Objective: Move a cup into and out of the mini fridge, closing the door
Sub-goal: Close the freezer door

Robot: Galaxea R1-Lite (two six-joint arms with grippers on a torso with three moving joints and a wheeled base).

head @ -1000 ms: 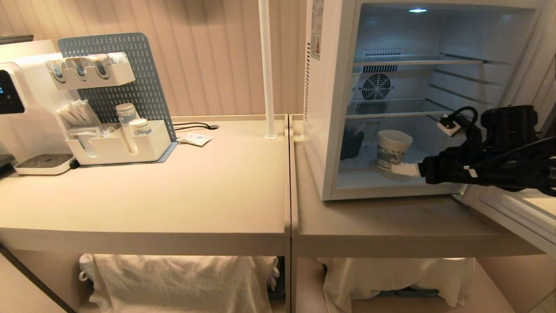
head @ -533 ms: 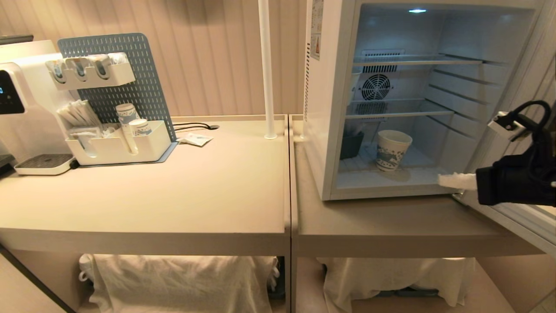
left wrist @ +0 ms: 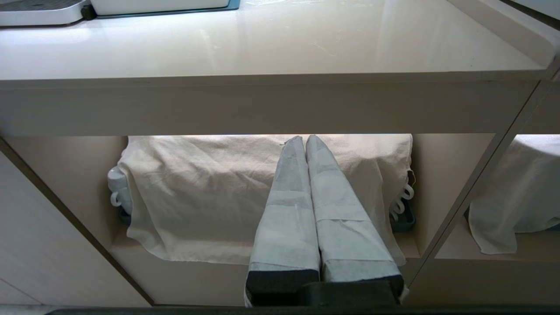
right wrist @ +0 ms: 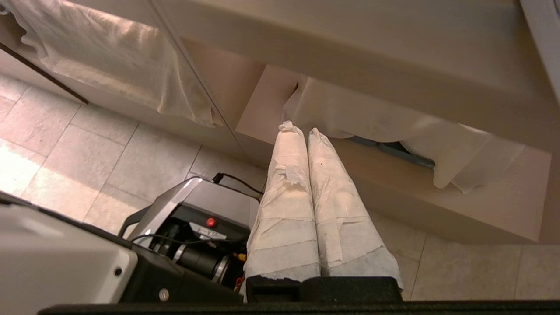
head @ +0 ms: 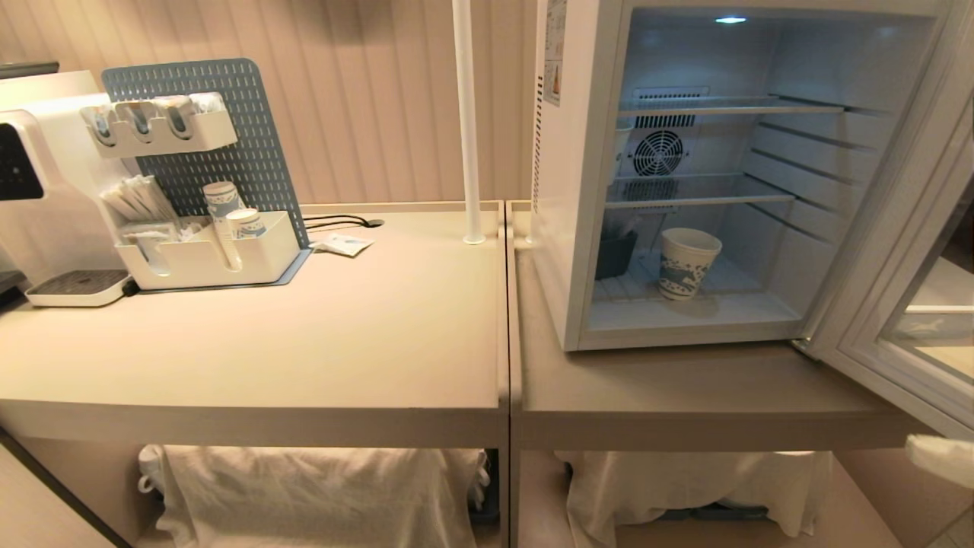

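The cup [head: 689, 262] (white, blue-patterned) stands upright; right end effector [right wrist: 304, 131] clenched, empty.

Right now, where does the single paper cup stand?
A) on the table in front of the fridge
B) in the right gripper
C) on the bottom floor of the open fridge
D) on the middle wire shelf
C: the cup stands upright on the floor of the mini fridge, under the lower wire shelf.

My right hand [head: 943, 459] is mostly cut off at the head view's corner. The door [head: 905, 251] runs past the edge. Cloth [head: 319, 495] hides whatever sits under the tabletop [head: 304, 342].
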